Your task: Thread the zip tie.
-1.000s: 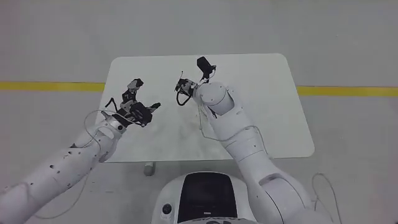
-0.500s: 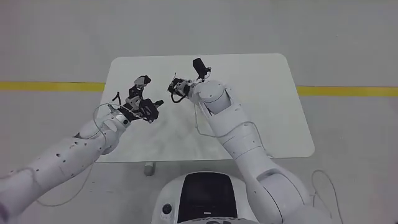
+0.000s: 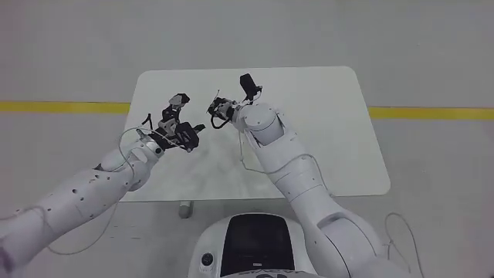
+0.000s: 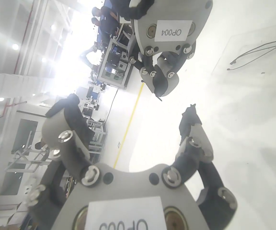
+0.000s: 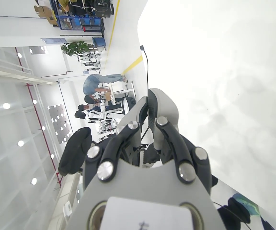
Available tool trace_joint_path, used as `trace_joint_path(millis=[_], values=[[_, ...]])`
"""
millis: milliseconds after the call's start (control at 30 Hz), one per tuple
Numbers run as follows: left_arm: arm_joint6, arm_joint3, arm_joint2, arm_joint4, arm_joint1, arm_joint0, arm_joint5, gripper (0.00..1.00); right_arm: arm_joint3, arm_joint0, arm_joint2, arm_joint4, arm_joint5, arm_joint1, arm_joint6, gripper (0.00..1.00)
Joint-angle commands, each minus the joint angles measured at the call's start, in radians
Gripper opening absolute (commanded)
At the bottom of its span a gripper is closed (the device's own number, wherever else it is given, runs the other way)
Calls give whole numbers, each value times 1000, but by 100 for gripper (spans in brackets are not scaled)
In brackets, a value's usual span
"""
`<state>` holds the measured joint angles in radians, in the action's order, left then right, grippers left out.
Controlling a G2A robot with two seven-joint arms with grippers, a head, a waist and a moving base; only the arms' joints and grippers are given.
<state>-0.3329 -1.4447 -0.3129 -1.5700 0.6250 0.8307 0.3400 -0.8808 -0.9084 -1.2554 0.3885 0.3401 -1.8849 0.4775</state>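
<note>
My right gripper is shut on a thin black zip tie. The strip sticks straight out from between its fingers and ends in a small square head. In the top view the right gripper hangs over the left middle of the white table. My left gripper is close beside it, open and holding nothing. The left wrist view has the open left gripper facing the shut right gripper across a small gap, and a short black tip pokes out of the right one.
Loose thin zip ties lie flat on the table under the right arm. The right half of the table is bare. Yellow floor lines run past the table's far and left sides.
My left gripper has moved up and to the right, closing on the right gripper. The right gripper shifted slightly left with the zip tie, then held still.
</note>
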Motion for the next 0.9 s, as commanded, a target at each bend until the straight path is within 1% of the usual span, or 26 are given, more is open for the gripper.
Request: trace_joint_path(millis=[0,100,167,267,300,333,367,400,467,533,567,667,800,867], values=[[0,0,-1,0,0,1,0,100,0,0,0,1,0,0,2,0],[1,0,-1,0,0,1,-1,100,-2,-2,0,0,-3,0,-1,0],[4,-2,-10,0,4,7,-6,100,-21,-20,6,-8,-19,2,-11,0],[0,4,-17,0,9,12,-10,100,-47,-35,12,-13,-19,5,-12,0],[-2,7,-18,0,11,13,-11,91,-54,-39,13,-14,-17,6,-13,0],[-4,10,-19,0,12,13,-11,75,-61,-43,13,-16,-16,7,-14,0],[-6,14,-19,0,14,13,-13,65,-70,-47,15,-17,-14,9,-15,0],[-7,16,-19,0,16,12,-14,49,-77,-51,16,-17,-13,10,-17,0],[-9,22,-17,0,19,10,-16,36,-93,-59,19,-19,-11,13,-21,0],[-9,26,-14,0,21,8,-17,28,-104,-65,22,-20,-8,15,-23,0],[-9,28,-12,0,23,7,-17,28,-109,-67,24,-20,-6,16,-24,0],[-10,34,-3,0,27,1,-17,23,-126,-75,31,-21,-4,20,-25,0],[-12,39,11,0,31,-8,-17,22,-146,-84,41,-24,0,24,-23,0],[-12,41,16,0,33,-12,-17,20,-150,-86,46,-27,0,26,-21,0]])
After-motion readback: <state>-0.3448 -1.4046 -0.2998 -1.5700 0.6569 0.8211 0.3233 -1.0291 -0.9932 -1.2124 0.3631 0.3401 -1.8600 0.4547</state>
